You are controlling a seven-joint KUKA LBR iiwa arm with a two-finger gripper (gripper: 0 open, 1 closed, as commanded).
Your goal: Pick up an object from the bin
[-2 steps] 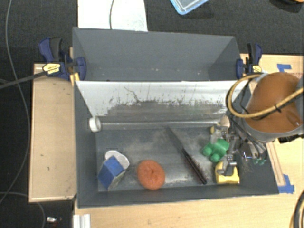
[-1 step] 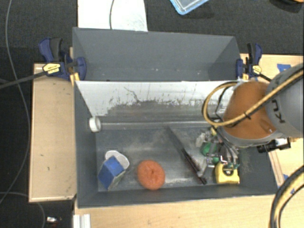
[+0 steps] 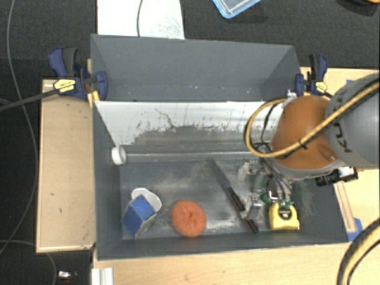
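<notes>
My gripper (image 3: 260, 190) is low in the right part of the bin, under the arm's orange cover. Just right of and below it lies a yellow tape measure (image 3: 282, 215) near the bin's front right corner. A knife with a grey blade and a black handle lies slanted on the floor directly to the gripper's left, its lower end close to the tape measure. I cannot see anything held in the gripper.
An orange ball (image 3: 189, 218) rests at the front middle of the bin. A blue and white cup-like thing (image 3: 140, 211) lies in the front left corner. A long grey tube with a white end (image 3: 119, 155) runs along the back slope.
</notes>
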